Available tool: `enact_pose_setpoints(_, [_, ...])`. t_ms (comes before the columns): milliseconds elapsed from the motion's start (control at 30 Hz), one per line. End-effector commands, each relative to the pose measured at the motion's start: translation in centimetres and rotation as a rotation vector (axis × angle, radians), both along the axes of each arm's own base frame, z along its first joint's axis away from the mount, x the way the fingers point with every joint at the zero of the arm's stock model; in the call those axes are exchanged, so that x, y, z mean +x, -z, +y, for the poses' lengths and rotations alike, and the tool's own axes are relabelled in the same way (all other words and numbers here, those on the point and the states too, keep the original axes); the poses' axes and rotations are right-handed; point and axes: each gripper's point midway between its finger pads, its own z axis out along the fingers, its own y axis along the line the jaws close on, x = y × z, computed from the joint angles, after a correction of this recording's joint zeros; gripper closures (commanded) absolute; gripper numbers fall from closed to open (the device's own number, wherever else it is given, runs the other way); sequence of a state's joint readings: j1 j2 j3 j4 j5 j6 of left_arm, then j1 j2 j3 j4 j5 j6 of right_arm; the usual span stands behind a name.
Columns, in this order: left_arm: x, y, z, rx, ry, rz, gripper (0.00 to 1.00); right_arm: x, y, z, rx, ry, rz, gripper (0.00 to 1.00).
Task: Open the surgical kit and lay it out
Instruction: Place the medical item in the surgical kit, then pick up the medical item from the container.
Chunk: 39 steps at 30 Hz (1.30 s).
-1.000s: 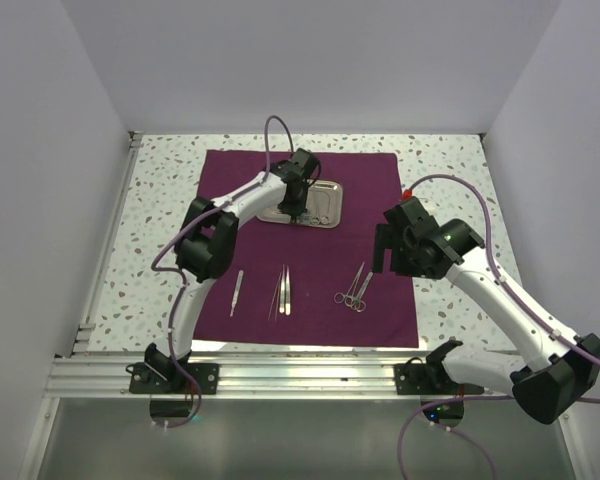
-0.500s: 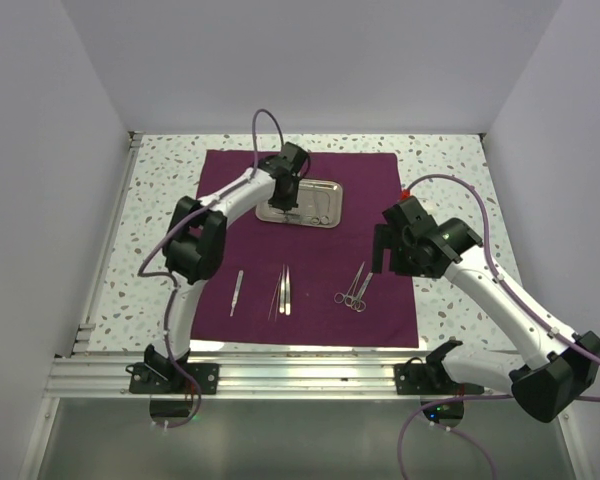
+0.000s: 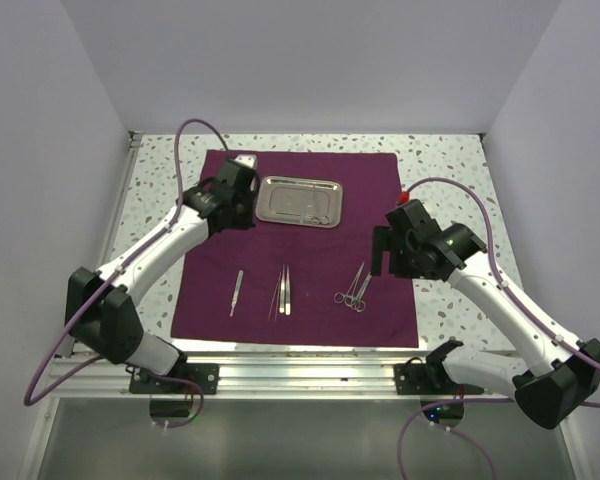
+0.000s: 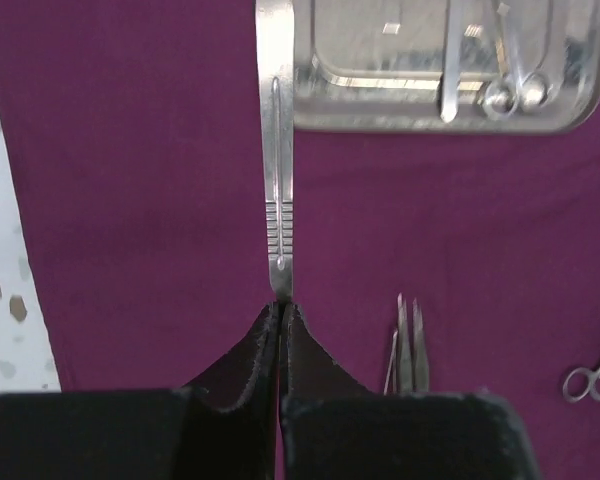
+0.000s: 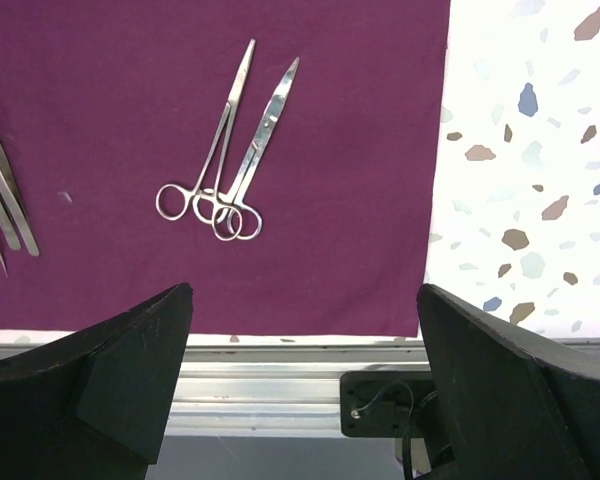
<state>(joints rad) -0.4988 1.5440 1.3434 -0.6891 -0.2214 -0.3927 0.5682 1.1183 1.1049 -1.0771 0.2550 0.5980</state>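
The maroon cloth [image 3: 310, 255] lies spread flat on the table. The steel tray [image 3: 280, 195] sits at its far middle, and in the left wrist view its rim [image 4: 430, 122] frames a few instruments still inside. My left gripper [image 3: 236, 192] hangs just left of the tray and is shut [image 4: 280, 305] on a flat steel handle [image 4: 277, 200] that sticks out ahead of it. A similar handle [image 3: 236, 292], tweezers [image 3: 283, 290] and two ring-handled scissors or forceps [image 3: 353, 288] lie in a row near the front. My right gripper [image 3: 388, 250] is open and empty [image 5: 305, 288] above the cloth's right edge, near the ring-handled pair [image 5: 230, 150].
Speckled tabletop [image 3: 450, 170] surrounds the cloth. An aluminium rail [image 3: 300, 372] runs along the near edge, also in the right wrist view [image 5: 280, 400]. White walls enclose the left, back and right sides.
My left arm has swung from over the tray to its left side, carrying the steel handle. The right arm has barely moved.
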Motion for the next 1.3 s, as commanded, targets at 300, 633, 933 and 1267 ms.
enact_pose_setpoints(300, [-11.5,6.5,3.2,-0.115,-0.082,0.187,1.00,-0.1,-0.9,0.4,0.038,-0.040,-0.030,0.02])
enact_pose_setpoints(633, [-16.2,9.0,4.2,-0.066,-0.106,0.357,0.98,-0.4,-0.4,0.5,0.054,-0.028,-0.021,0.02])
enact_pose_setpoints(933, [-15.3,7.0,3.9,-0.063,-0.095,0.335,0.49,-0.2,-0.3,0.5,0.047,-0.018,-0.019,0.02])
enact_pose_setpoints(1267, [-2.9,2.7,-2.1,-0.065,-0.015,0.158,0.51,0.2,-0.3,0.3,0.037,0.014,-0.022,0.02])
